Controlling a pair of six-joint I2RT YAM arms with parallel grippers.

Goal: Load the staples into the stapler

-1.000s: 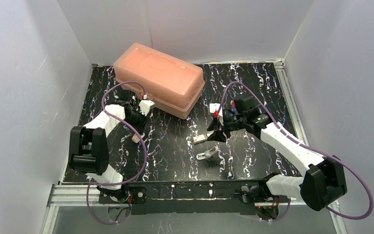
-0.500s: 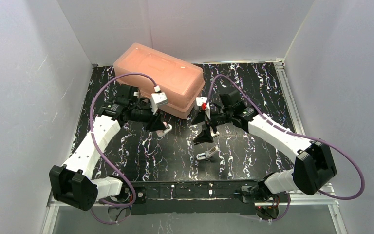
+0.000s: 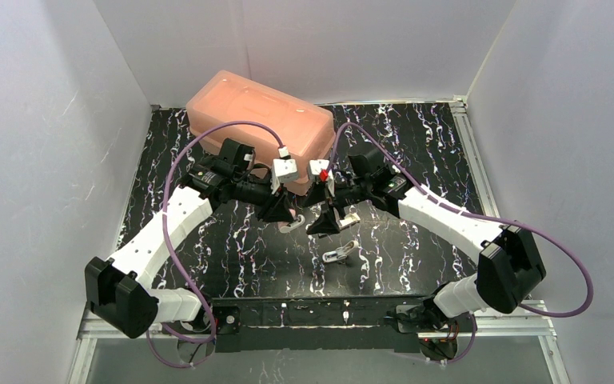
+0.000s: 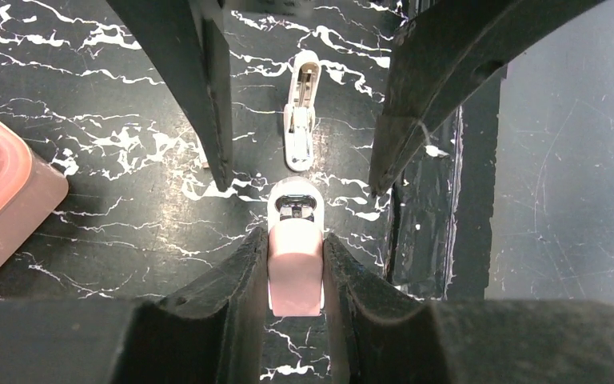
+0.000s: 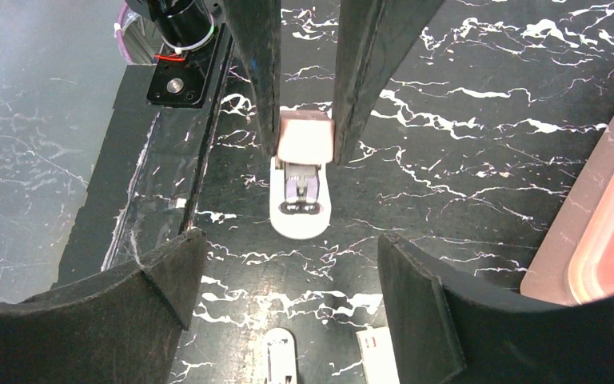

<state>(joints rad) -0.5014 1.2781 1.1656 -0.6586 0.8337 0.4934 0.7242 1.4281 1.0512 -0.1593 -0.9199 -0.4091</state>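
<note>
Just in front of the pink lidded box (image 3: 260, 128), the left hand (image 3: 286, 218) is clenched on the rear of a small pink-and-white stapler (image 4: 296, 268). Its long axis runs in line with that hand's fingers, the rounded nose pointing away from the wrist toward the right hand (image 3: 326, 224). That hand faces it with jaws spread wide, grasping nothing. Farther from the box, a white stapler-like piece (image 3: 340, 254) lies on the black marbled worktop (image 3: 416, 144).

High rear overview; opposed wrist close-ups sharing stapler (image 4: 296, 264)
</note>
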